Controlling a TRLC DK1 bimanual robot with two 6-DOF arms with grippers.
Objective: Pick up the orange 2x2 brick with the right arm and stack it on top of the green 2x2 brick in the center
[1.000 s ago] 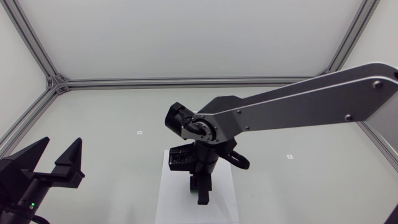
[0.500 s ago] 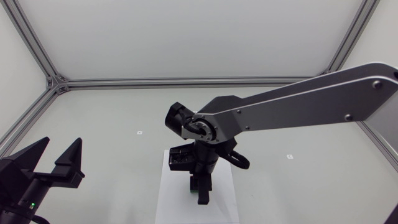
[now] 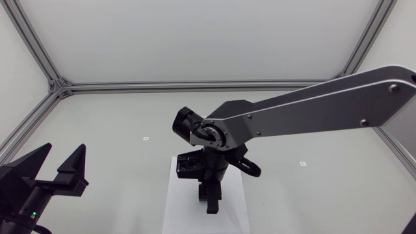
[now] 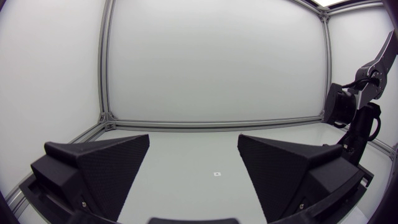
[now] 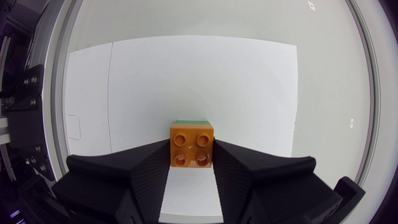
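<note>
right pincer slightly lower, green brick covered

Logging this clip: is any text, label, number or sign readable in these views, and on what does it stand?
None can be read.
The small square marks on the table are too small to read.
On the orange brick, no print is visible.

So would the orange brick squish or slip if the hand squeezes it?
Probably not squishy: the orange brick shows sharp square edges while pinched in the right hand. It looks smooth, so it might slip from a loose grip. Boxy and flat-sided, it likely won't roll.
</note>
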